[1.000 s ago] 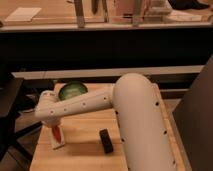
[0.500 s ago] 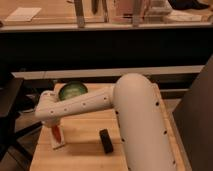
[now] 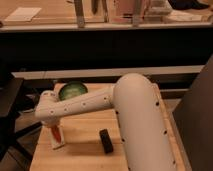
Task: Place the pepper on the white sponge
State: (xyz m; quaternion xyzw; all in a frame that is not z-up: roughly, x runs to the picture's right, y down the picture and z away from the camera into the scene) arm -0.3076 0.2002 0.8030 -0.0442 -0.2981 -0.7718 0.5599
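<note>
The red-orange pepper hangs tilted just above the white sponge at the left of the wooden table. Its lower tip is at or very near the sponge's top. My gripper is at the end of the white arm, directly over the pepper's upper end, and appears to hold it. The sponge lies flat near the table's left edge, partly hidden by the pepper.
A green bowl sits at the back of the table, behind the arm. A small black rectangular block lies to the right of the sponge. A black chair stands left of the table.
</note>
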